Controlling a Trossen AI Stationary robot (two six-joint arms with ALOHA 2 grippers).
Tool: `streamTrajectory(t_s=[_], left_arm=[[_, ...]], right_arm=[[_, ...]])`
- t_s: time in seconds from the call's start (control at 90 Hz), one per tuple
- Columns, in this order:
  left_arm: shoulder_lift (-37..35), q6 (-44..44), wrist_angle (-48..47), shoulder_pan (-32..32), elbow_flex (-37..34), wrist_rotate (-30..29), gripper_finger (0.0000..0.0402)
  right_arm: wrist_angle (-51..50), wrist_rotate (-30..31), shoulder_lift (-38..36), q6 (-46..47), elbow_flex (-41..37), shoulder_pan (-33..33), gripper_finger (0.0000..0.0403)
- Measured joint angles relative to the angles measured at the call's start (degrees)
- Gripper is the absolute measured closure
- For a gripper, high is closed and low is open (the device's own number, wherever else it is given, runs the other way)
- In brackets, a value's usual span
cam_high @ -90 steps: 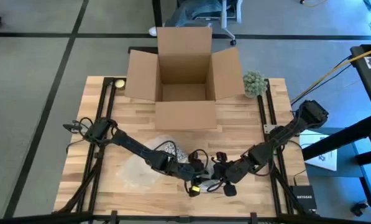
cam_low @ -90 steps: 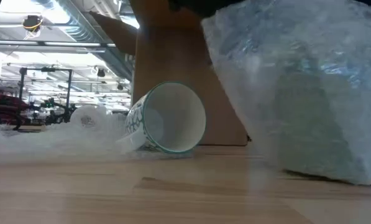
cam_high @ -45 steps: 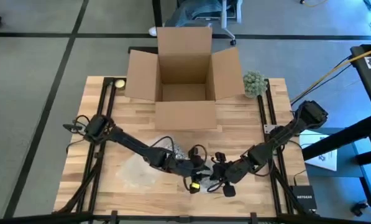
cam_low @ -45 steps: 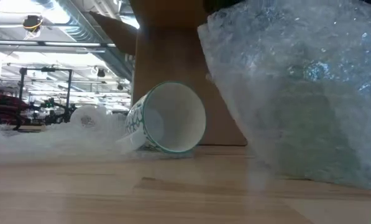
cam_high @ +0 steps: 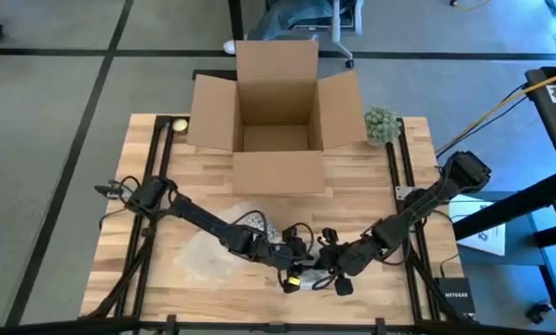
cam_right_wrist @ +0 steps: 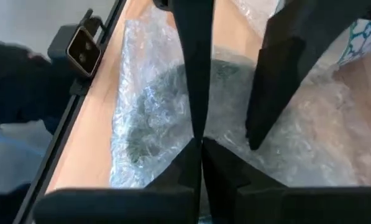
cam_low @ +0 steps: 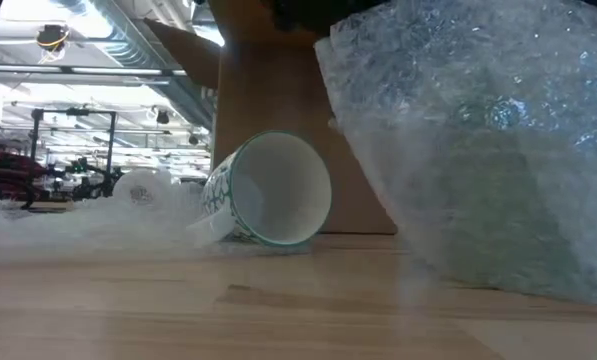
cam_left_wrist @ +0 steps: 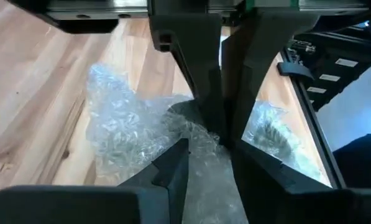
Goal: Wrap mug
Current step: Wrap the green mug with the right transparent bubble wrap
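From above, both dark arms reach to the near middle of the wooden desk (cam_high: 371, 200), the left pincer (cam_high: 294, 253) and the right pincer (cam_high: 330, 256) close together over a sheet of bubble wrap (cam_high: 212, 256) that spreads toward the left. An open cardboard box (cam_high: 276, 102) stands at the far edge, well apart from the work.

At desk height, the mug (cam_low: 268, 190) lies on its side on the wrap, its mouth open toward the camera, not yet covered. A green object wrapped in bubble wrap (cam_low: 478, 150) stands beside it, near but apart.

The left wrist view shows the left pincer (cam_left_wrist: 222, 134) narrowed onto a pinch of the bubble wrap (cam_left_wrist: 148, 134).

The right wrist view shows the right pincer (cam_right_wrist: 225, 134) likewise clamped on the bubble wrap (cam_right_wrist: 154, 106), with the mug's patterned rim (cam_right_wrist: 365, 31) at the corner.

The step in hand looks to be lifting the sheet's edge; next, that edge would need carrying over the green object and laying down snugly.
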Motion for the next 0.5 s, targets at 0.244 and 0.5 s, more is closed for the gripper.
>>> streamTrajectory(t_s=[0.244, 0.5], left_arm=[[0.1, 0.5, -0.4, 0.0, 0.0, 0.0, 0.0299], [0.2, 0.6, 0.2, -0.1, -0.1, -0.4, 0.0299]], right_arm=[[-22.7, 0.2, -0.2, -1.8, 11.7, -0.1, 0.0402], [-22.7, 3.7, -0.4, -2.3, 15.4, 0.0, 0.0402]])
